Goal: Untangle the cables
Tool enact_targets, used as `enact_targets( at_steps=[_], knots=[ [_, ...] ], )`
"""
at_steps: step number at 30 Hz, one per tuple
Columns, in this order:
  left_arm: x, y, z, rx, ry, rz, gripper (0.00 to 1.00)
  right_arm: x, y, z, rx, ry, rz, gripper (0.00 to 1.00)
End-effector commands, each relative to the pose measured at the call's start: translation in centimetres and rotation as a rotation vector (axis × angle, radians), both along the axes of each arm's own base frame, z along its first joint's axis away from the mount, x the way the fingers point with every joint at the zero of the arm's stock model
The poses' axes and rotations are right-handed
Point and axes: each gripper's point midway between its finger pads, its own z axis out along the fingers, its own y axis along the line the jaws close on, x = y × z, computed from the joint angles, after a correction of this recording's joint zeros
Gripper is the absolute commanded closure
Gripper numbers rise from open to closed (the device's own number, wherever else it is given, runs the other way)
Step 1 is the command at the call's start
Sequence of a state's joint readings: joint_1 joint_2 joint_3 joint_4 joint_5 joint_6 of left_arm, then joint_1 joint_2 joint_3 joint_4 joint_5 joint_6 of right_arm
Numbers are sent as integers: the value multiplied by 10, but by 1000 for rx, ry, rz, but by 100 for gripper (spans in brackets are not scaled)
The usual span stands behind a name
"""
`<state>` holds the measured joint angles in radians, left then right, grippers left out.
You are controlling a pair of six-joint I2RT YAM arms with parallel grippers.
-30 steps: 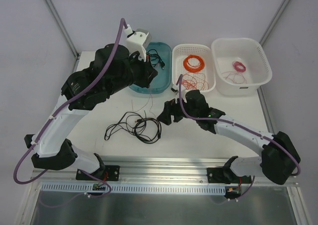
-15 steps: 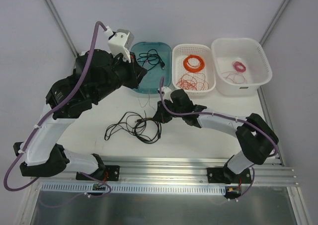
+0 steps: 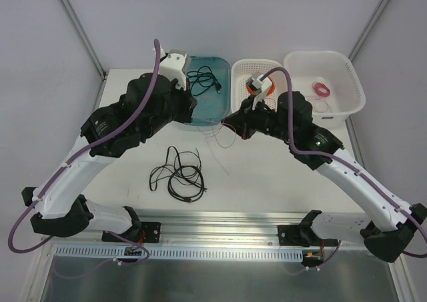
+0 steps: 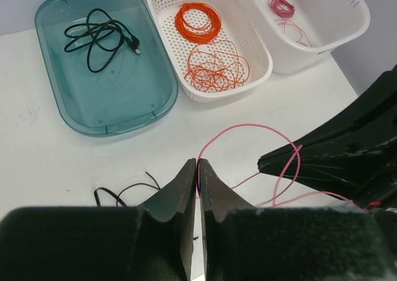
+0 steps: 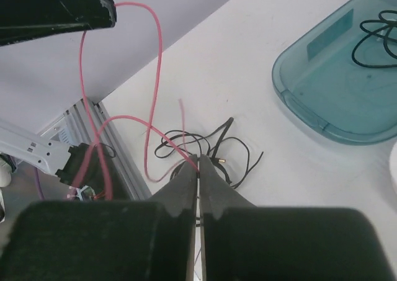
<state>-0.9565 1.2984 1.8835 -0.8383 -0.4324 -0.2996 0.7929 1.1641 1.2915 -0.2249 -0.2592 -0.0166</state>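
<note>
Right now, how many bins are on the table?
3. A teal tray on the left, a white holey basket in the middle, a white tub on the right. None seem hidden.

From the left wrist, the pinkish-red wire (image 4: 248, 125) has a far end that cannot be made out at lower right. The black cord (image 4: 127, 188) at lower left vanishes behind the blurred foreground along the bottom, and the white tub (image 4: 329, 45) is cut off at the upper right. From the right wrist, the teal tray (image 5: 322, 101) runs off the right edge. In the top view the wire at mid-frame is too thin to trace.
</note>
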Motion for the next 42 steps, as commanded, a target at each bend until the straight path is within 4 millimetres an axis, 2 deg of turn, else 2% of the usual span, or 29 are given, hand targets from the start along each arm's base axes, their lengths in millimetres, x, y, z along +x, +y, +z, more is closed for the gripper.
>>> enact_targets(
  at_steps=[1, 5, 6, 8, 9, 10, 12, 13, 15, 16, 17, 18, 19, 20, 22, 24, 28, 32, 33, 37, 39, 40, 41, 42],
  knots=[
    [5, -10, 6, -42, -16, 6, 95, -6, -17, -26, -93, 80, -38, 99],
    [5, -21, -5, -38, 14, -26, 94, -1, -41, -45, -165, 101, -139, 99],
    [4, -25, -9, -43, 25, -33, 94, 3, -50, -58, -195, 119, -180, 99],
    [4, -39, -28, -33, 73, -67, 94, 4, -69, -79, -243, 163, -243, 99],
    [4, -45, -29, -46, 80, -83, 94, 5, -75, -86, -259, 177, -263, 99],
    [4, -50, -42, -33, 109, -92, 94, 5, -80, -93, -273, 187, -281, 99],
    [3, -66, -56, -58, 152, -126, 94, 9, -100, -103, -309, 186, -361, 99],
    [4, -74, -78, -36, 193, -131, 94, 6, -107, -121, -349, 213, -375, 99],
    [2, -93, -93, -74, 240, -167, 95, 6, -118, -134, -373, 227, -408, 99],
    [3, -99, -121, -48, 287, -170, 95, 4, -122, -142, -389, 240, -415, 99],
    [3, -104, -133, -50, 310, -172, 96, 2, -127, -154, -407, 262, -422, 99],
    [7, -115, -145, -76, 329, -167, 96, 1, -129, -158, -396, 282, -438, 99],
    [4, -117, -171, -53, 377, -167, 96, 0, -130, -162, -398, 289, -442, 99],
    [5, -121, -182, -54, 393, -165, 97, -2, -134, -174, -412, 308, -450, 99],
    [5, -129, -218, -40, 451, -156, 98, -4, -134, -179, -404, 320, -455, 99],
    [5, -133, -242, -34, 494, -142, 97, -6, -131, -187, -402, 331, -437, 99],
    [2, -129, -287, -2, 559, -96, 92, -6, -126, -205, -428, 371, -420, 98],
    [2, -114, -319, 35, 592, -12, 87, -5, -120, -240, -486, 467, -413, 96],
    [-2, -111, -328, 48, 611, -6, 83, -7, -113, -244, -477, 491, -384, 95],
    [-13, -106, -341, 46, 664, 0, 72, -9, -112, -270, -527, 565, -390, 91],
    [-16, -99, -339, 35, 661, 16, 66, -10, -110, -279, -544, 593, -385, 89],
    [-17, -96, -336, 33, 655, 18, 61, -10, -110, -281, -547, 601, -386, 84],
    [-18, -94, -333, 27, 648, 16, 47, -10, -109, -280, -547, 602, -381, 80],
    [-19, -90, -325, 16, 630, 14, 40, -10, -109, -279, -542, 604, -383, 76]
  ],
)
